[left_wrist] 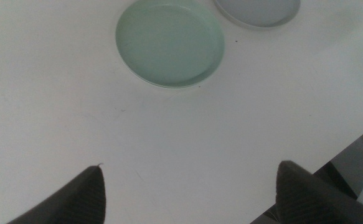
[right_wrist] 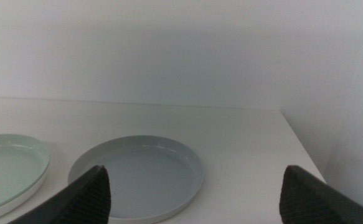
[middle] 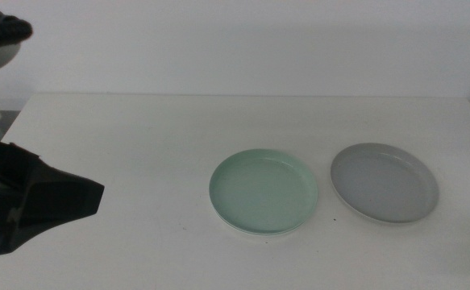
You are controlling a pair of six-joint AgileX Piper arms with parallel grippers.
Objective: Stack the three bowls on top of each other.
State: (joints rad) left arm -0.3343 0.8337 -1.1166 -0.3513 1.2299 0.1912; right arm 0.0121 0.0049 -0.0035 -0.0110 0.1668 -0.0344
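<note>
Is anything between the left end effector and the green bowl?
Nothing visible: only bare table lies between the open left end effector and the green bowl; the grey bowl sits beyond it.

A plain white wall (middle: 251, 40) rises behind the far edge of the matte white table (middle: 162, 137), under soft, even light

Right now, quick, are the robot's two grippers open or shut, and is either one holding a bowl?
Left gripper: open, holding nothing.
Right gripper: open, holding nothing.
</note>
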